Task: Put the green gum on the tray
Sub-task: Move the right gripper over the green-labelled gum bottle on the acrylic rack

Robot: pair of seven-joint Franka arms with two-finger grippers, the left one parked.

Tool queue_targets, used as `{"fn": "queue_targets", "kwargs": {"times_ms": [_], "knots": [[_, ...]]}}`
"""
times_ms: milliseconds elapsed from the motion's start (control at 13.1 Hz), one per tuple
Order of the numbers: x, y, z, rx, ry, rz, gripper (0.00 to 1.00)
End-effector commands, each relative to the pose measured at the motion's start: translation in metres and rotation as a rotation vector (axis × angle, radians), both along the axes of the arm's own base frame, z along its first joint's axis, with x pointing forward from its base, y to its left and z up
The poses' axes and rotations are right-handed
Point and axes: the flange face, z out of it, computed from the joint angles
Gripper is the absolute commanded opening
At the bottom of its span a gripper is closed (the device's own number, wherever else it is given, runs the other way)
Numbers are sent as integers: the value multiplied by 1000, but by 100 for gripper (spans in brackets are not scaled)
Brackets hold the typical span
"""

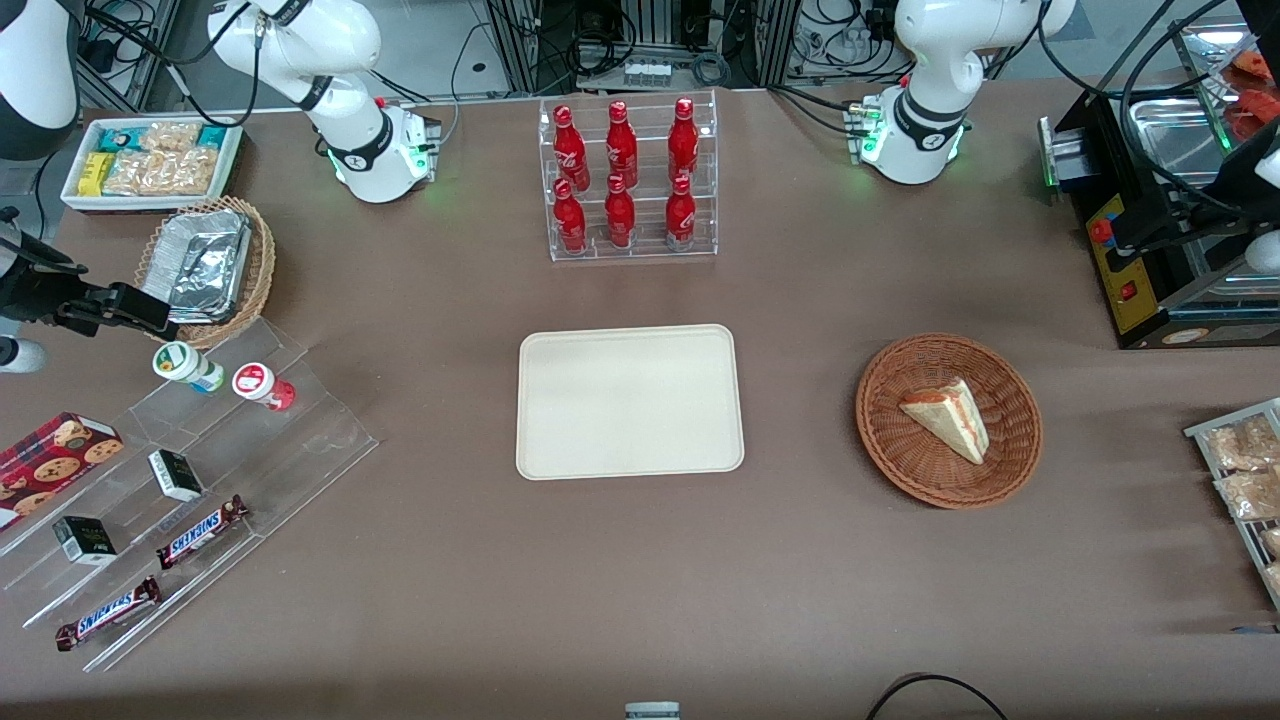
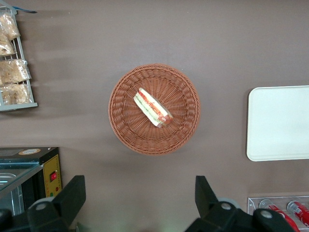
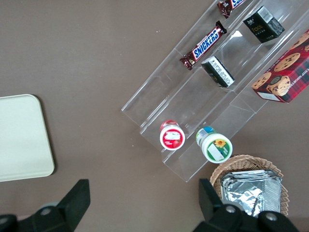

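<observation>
1. The green gum (image 1: 186, 364) stands upright on the upper step of a clear stepped rack (image 1: 190, 480) at the working arm's end of the table, its white lid with the green mark facing up, so a grip from above has to close around the body.
2. Just beside it one step lower — close but not touching — stands a red-lidded canister (image 1: 262, 385), at about four o'clock from the gum in the front view. I judge it the easy thing to bump or grab by mistake.
3. At about twelve o'clock from the gum sits a wicker basket (image 1: 262, 262) holding foil containers (image 1: 200, 265), near the rack's upper edge.
4. Lower steps of the rack carry two dark small boxes (image 1: 175, 474) and two Snickers bars (image 1: 200, 531), the upper one a cookie box (image 1: 55, 455).
5. The gripper (image 1: 150, 318) hangs above the table just at eleven o'clock from the gum, over the basket's edge. Its fingers (image 3: 77, 200) are spread wide with nothing between them.
6. The tray (image 1: 629, 401) lies flat and bare mid-table, at about three o'clock from the gum and well apart from it — the gum has yet to be picked up and carried across.
</observation>
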Motion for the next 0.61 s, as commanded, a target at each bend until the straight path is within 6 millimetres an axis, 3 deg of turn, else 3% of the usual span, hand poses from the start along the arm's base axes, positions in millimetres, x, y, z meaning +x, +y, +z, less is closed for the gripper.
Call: {"fn": "queue_targets", "kwargs": {"times_ms": [0,535], "knots": [[2,11,5,25,-7,5,100],[-7,15,-27,34,102,39,100]]}}
